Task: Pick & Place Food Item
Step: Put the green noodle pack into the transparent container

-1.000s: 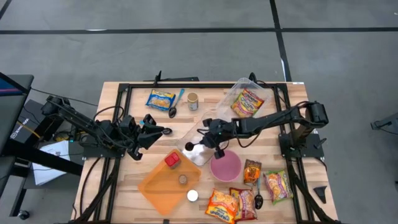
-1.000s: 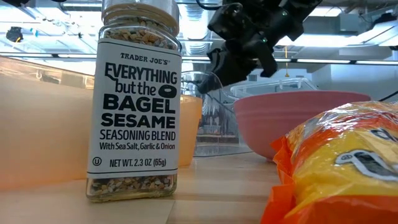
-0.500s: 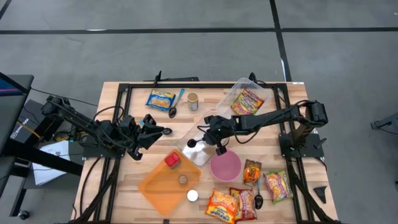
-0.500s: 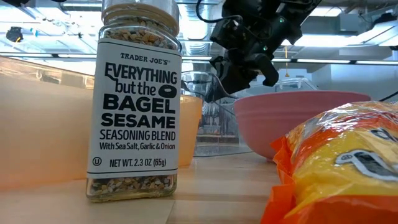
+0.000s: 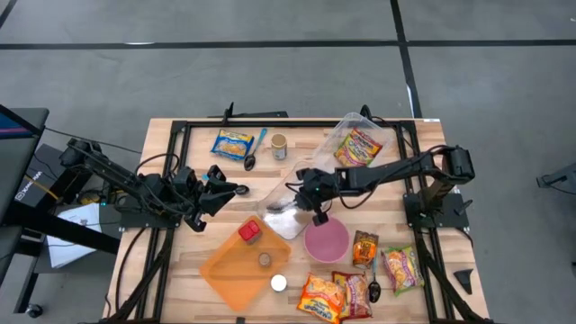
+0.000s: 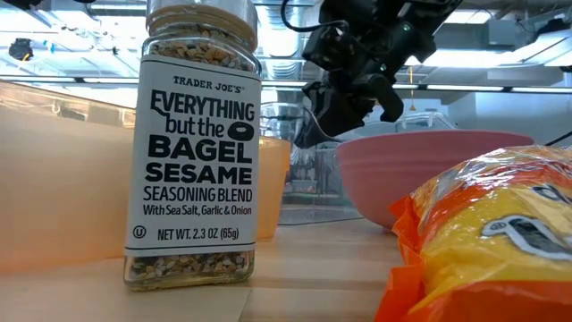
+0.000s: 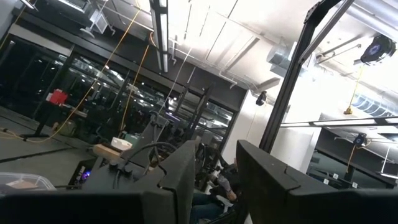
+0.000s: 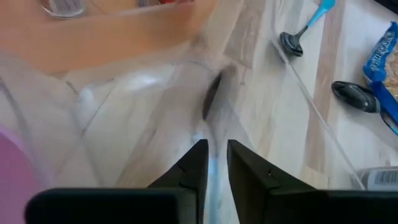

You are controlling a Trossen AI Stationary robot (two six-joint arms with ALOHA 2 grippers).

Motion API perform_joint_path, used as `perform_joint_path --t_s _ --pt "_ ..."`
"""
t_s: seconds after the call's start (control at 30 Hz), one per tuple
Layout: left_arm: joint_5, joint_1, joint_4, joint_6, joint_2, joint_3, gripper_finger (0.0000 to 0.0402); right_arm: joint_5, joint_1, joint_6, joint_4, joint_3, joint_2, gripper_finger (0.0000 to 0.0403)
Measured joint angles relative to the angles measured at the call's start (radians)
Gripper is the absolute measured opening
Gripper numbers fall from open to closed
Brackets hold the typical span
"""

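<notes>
High view: your wooden counter sits on grey floor; right tool has shifted over the clear container beside the pink bowl, fingers narrowly parted. Left tool holds nothing.

Low view: jar reads "Trader Joe's Everything but the Bagel Sesame". Orange packet lies near.

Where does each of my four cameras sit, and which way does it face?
High: overhead, straight down on the table; both arms show.
Low: table height, level past the seasoning jar to the pink bowl; right end effector above.
Left wrist: faces the room's ceiling; own fingers show.
Right wrist: down on the clear container, own fingertips at its rim.
Shared: pink bowl, in high and low.
</notes>
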Motion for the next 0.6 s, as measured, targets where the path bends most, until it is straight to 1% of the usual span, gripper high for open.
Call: perform_joint_path --t_s 0.23,0.37,0.5,0.6 --pt "0.0 0.0 0.0 0.0 0.0 0.0 0.0112 0.0 0.0 0.027 0.005 0.0 0.0 0.0058" --pt "0.0 0.0 0.0 0.0 0.0 0.0 0.0112 0.0 0.004 0.101 0.009 0.002 -0.021 0.0059" --pt "0.0 0.0 0.0 0.0 0.0 0.0 0.0112 0.0 0.025 0.173 0.005 0.002 -0.071 0.0059" --pt "0.0 0.0 0.001 0.001 0.0 0.0 0.0112 0.0 0.049 0.263 0.006 0.002 -0.118 0.0059"
